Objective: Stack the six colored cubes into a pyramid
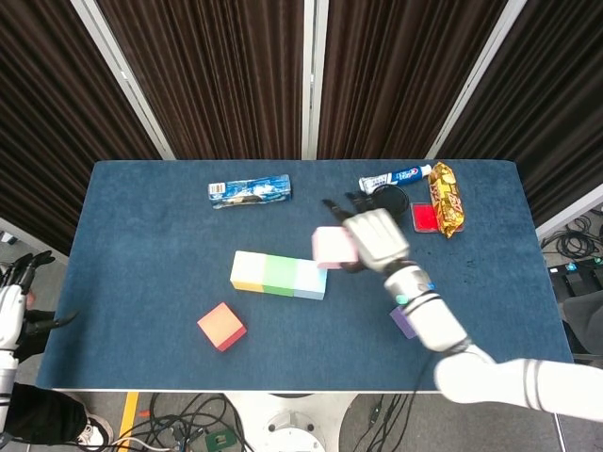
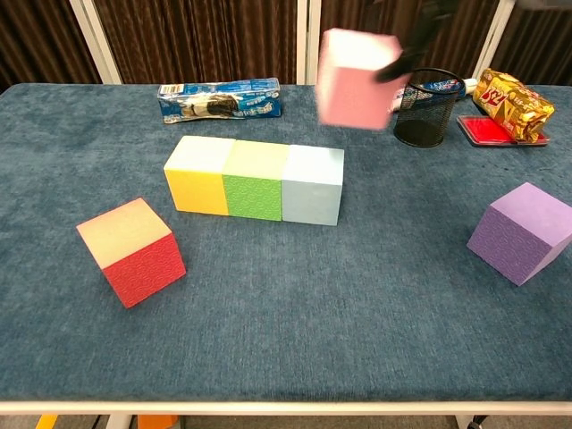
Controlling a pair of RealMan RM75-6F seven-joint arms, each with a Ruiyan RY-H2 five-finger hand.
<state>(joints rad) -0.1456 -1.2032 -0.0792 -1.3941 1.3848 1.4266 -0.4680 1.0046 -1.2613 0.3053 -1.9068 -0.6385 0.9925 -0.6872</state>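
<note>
The right hand (image 1: 375, 239) grips the pink cube (image 1: 332, 247) by opposite side faces and holds it in the air above the right end of the base row, well clear of the surface (image 1: 151, 254). That row sits near the middle of the surface: yellow cube (image 1: 249, 271), green cube (image 1: 279, 275) and pale blue cube (image 1: 310, 279), touching side by side. The red cube (image 1: 221, 326) lies tilted toward the front edge on the left, and the purple cube (image 2: 520, 232) rests toward the front right corner. The left hand (image 1: 11, 309) hangs off the left edge with fingers spread, holding nothing.

The cubes look like light foam blocks with a faintly embossed skin (the chest view shows the pattern on the red and purple faces), so I judge them easy to lift, slightly yielding under a squeeze and not slippery. A hold across two parallel side faces seems best, leaving the bottom face free to land flat over a seam between two base cubes; a light block may shift if nudged
</note>
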